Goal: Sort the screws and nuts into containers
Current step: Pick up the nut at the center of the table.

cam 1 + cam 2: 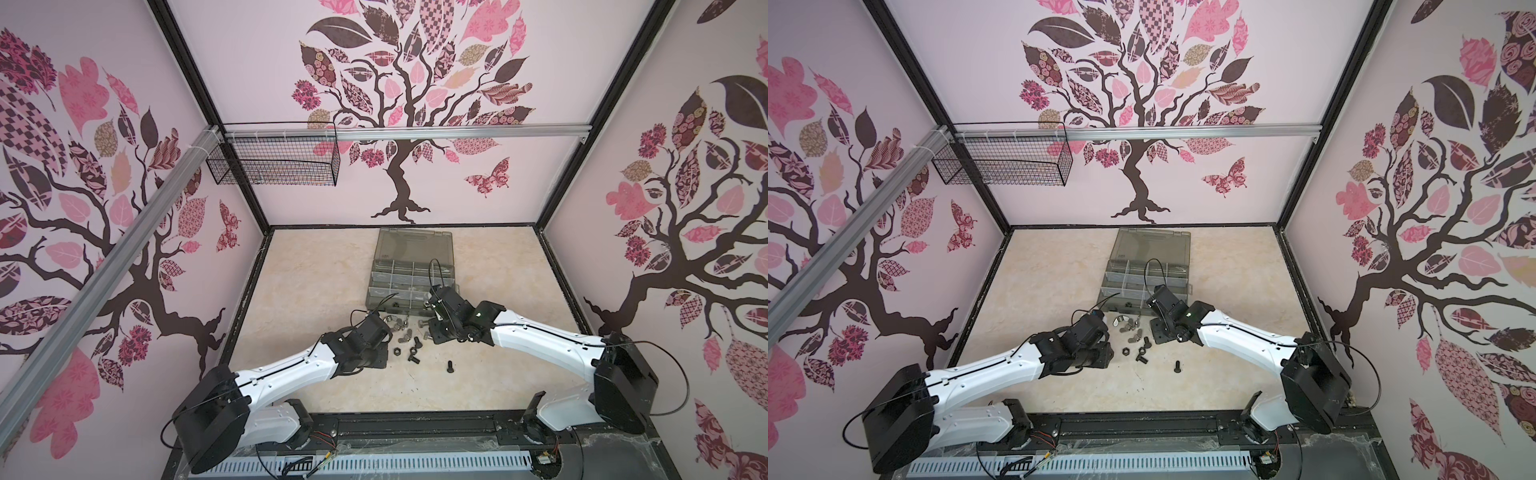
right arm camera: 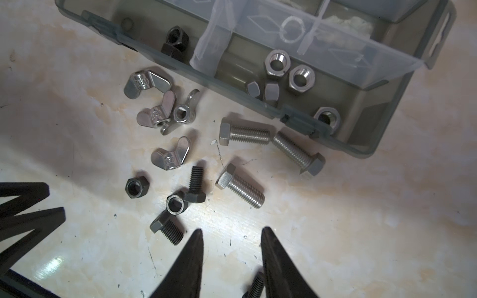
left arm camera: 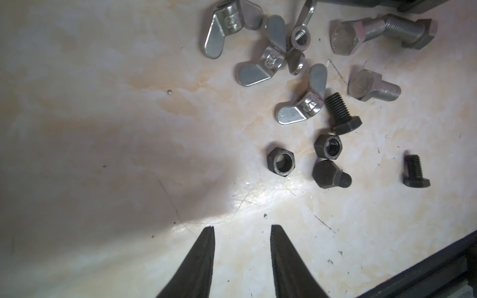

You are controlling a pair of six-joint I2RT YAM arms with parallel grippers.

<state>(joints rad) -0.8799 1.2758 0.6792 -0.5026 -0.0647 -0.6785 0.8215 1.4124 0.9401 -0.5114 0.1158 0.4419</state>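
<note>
Toward the left of the marbled table (image 1: 316,291), left gripper (image 3: 241,228) low over bare surface, jaws parted, nothing between the ribbed fingers (image 3: 204,260). Just beyond its tips, loose hardware in a small heap on the table, close in front of the organizer case (image 1: 395,286). At the left of that heap in both top views, four silver wing nuts (image 3: 302,105), two of them touching. Nearer the robot, two black nuts (image 3: 280,163), one alone, its twin (image 3: 328,146) wedged between the heads of two black screws (image 3: 340,113). Further right, three silver screws (image 2: 240,188) flat on their sides, two of them nearly tip to tip just beside the case's front wall (image 2: 144,43). Off by itself, nearest the robot, a third black screw (image 1: 450,365). Right of the heap, right gripper (image 2: 231,229), jaws likewise apart and gripping nothing, that lone black screw on the table well below the raised fingers, not touched. Behind, case lid (image 1: 409,243) open and flat toward the back wall. Within the front row, sorted black nuts (image 2: 176,38) in one compartment and silver hex nuts (image 2: 277,62) in its neighbour across a clear divider (image 2: 211,43).
</note>
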